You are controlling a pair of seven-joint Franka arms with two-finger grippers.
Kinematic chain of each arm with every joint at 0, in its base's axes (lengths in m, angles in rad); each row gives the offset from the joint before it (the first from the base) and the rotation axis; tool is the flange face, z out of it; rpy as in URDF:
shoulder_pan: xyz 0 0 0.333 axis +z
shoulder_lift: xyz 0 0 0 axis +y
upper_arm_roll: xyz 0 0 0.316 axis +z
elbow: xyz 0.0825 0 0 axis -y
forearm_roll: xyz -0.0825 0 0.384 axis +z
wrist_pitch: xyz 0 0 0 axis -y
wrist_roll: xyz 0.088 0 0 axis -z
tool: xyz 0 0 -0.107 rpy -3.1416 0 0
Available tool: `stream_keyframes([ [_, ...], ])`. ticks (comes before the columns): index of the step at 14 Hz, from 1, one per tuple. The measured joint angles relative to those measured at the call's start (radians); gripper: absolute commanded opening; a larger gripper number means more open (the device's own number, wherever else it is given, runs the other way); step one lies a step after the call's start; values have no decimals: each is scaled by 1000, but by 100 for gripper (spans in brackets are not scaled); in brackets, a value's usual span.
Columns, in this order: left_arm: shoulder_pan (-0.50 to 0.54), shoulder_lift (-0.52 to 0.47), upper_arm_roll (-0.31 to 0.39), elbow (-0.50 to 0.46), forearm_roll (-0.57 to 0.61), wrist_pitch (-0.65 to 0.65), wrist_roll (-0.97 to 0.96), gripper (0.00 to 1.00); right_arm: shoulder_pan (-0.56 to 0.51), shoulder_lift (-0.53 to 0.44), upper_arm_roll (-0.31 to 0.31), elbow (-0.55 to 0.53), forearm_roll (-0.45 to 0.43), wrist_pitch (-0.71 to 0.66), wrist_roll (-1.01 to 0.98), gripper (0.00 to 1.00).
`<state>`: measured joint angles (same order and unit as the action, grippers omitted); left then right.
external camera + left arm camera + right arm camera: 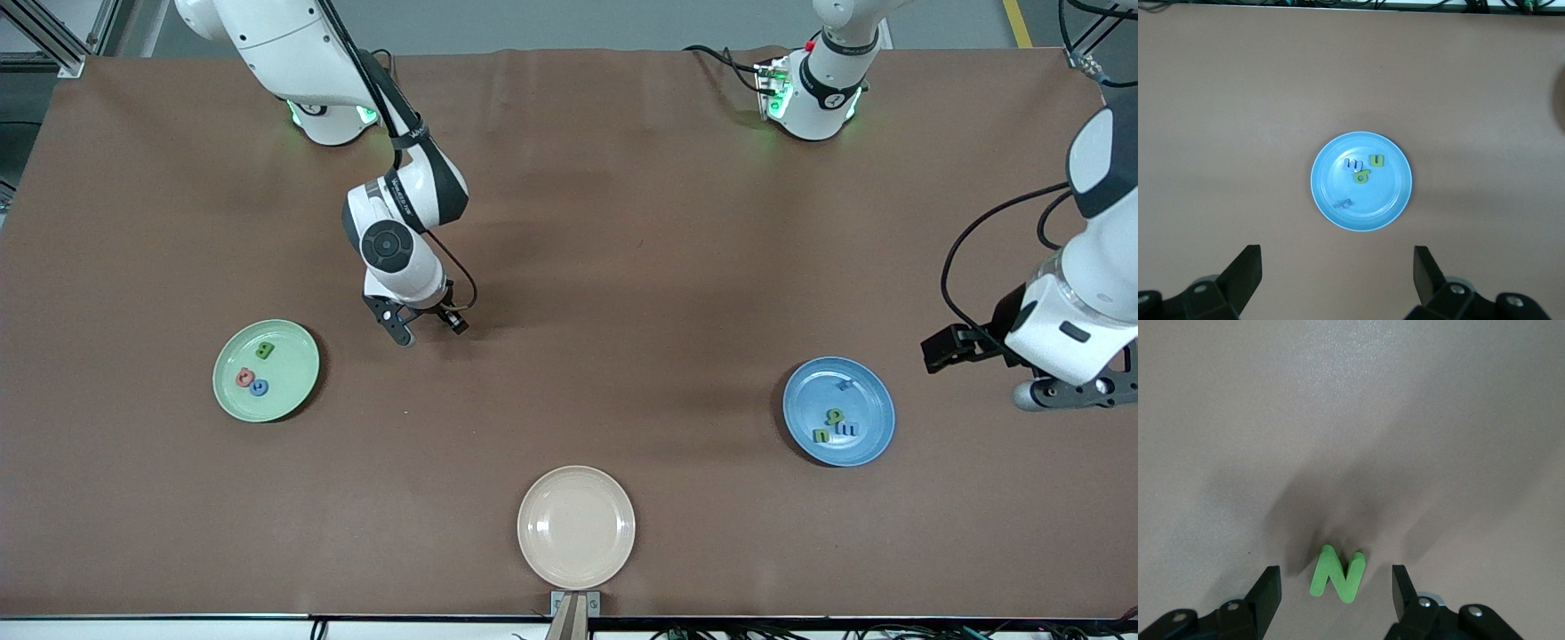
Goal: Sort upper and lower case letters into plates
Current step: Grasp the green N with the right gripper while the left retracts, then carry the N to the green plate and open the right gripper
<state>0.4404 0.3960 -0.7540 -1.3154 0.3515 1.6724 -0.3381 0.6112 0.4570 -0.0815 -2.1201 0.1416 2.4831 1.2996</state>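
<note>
A green letter N (1338,573) lies flat on the brown table between the fingers of my right gripper (1335,590). The gripper is open, with a gap on each side of the letter. In the front view the right gripper (431,331) hides the N. The pale green plate (293,342) holds a green B (264,351), a red letter (244,378) and a blue letter (259,388). The blue plate (876,396) holds several small green and blue letters. My left gripper (1337,267) moves, open and empty, above the table beside the blue plate (1395,200).
A beige plate (576,527) sits empty near the table's front edge, in the middle. Black cables hang from the left arm near the blue plate. Bare brown table lies between the plates.
</note>
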Motion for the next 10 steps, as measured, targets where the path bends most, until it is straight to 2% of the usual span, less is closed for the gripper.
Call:
stream_keyframes([
  [4,-185,-98,230,-10,-117,-39,1,100,28,20,1,-13,0,36,47,68],
  [6,-259,-126,313,-15,-128,-65,3,100,42,25,-1,-12,0,50,64,64],
  [10,-395,-181,479,-44,-180,-83,30,100,43,25,-7,-11,0,51,66,64],
])
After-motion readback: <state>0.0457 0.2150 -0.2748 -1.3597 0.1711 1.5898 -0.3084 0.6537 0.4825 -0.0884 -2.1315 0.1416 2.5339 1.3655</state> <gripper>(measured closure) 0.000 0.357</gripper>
